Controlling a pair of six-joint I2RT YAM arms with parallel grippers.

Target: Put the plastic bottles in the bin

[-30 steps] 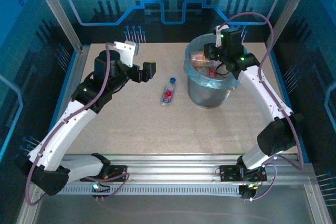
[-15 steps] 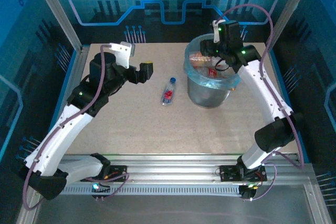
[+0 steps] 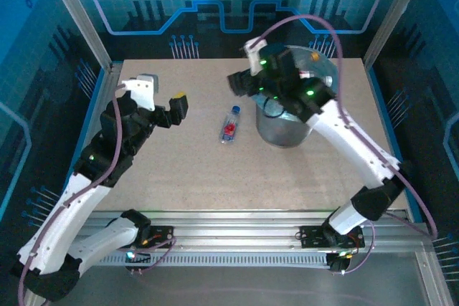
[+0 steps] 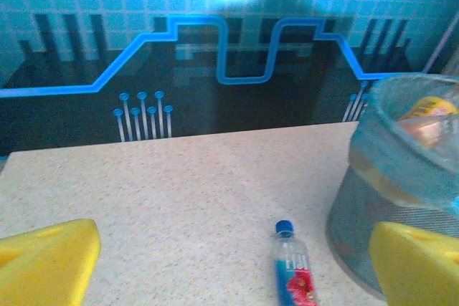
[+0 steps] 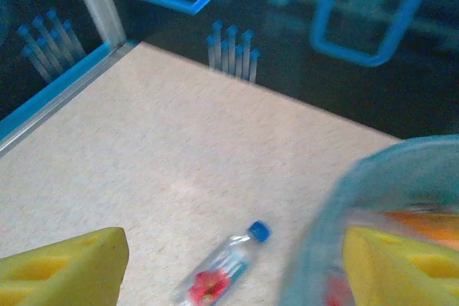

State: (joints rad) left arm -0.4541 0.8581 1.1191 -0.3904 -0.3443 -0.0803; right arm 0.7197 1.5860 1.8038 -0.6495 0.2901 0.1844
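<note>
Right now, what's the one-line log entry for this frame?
table: one bottle lying left of bin | bin: bottles inside | left hand: open, empty | right hand: open, empty, beside bin's left rim

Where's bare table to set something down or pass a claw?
Free: the wide table strip between bottle and near edge; the patch between left claw and bottle. Crowded: the narrow gap between bottle and bin, by the right claw.

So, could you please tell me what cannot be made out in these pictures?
- What lies in the bin, top external: the right arm covers its opening.
- The same, left wrist: the right edge cuts the bin and the bag veils its contents.
- The bottle on the table: label too small from above, smeared in right wrist, base cut off in left wrist.
</note>
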